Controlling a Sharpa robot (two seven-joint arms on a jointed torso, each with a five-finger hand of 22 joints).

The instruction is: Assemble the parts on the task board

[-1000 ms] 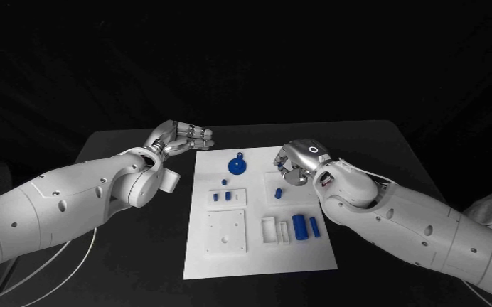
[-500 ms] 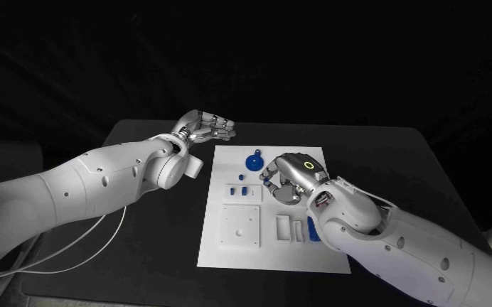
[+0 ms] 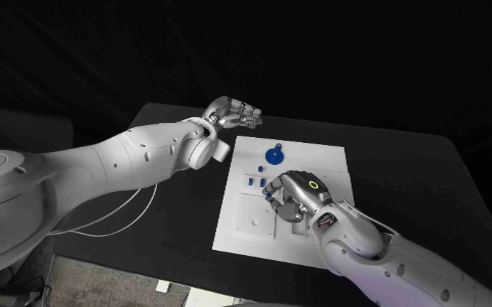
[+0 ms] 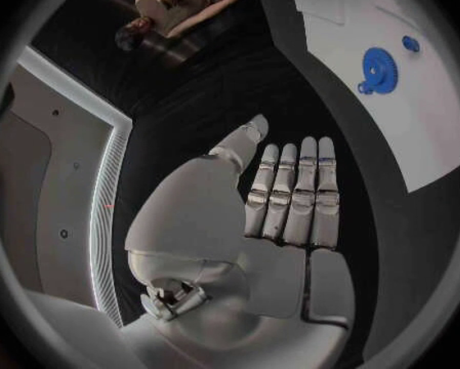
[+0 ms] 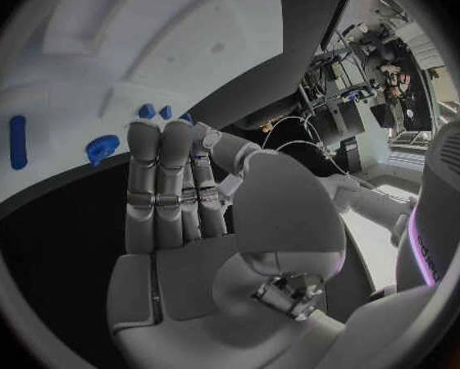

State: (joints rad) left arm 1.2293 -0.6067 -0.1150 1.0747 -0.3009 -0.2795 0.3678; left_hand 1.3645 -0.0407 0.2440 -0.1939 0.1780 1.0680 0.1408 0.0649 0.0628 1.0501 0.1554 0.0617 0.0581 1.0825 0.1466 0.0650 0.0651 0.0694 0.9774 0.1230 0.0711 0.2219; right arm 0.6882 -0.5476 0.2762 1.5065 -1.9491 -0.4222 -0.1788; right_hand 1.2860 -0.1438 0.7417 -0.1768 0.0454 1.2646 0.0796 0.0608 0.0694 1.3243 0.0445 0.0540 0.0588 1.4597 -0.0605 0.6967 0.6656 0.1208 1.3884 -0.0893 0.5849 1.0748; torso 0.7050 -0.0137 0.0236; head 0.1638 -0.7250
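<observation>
A: Quick one. Where's the white rectangular task board (image 3: pixel 326 159)?

B: Middle of the black table (image 3: pixel 410 172). Round blue gear-like part (image 3: pixel 274 155) sits near its far end, small blue pegs (image 3: pixel 253 180) just this side of it, and a square white inset plate (image 3: pixel 255 216) at the near left of the board.

A: Left silver hand (image 3: pixel 234 114)?

B: Off the board, hovering past its far left corner above bare table. In its wrist view the fingers (image 4: pixel 291 193) are straight and side by side, nothing in the palm. Empty, flat, narrow spread. I'd guess it's parked there to keep clear of the board.

A: Right silver hand (image 3: pixel 292 194)?

B: Over the middle of the board, back of the hand up, fingers bent down toward the parts. In the right wrist view the fingers (image 5: pixel 158 180) look fairly straight, close together, with a small blue peg held at the fingertips. Already carrying it over the board.

A: Anything in the way?

B: The right hand and white forearm (image 3: pixel 359 239) cover the board's near right part, so pieces there are hidden from the head camera. White cable (image 3: pixel 118 214) trails under the left arm, well apart from the board.
</observation>
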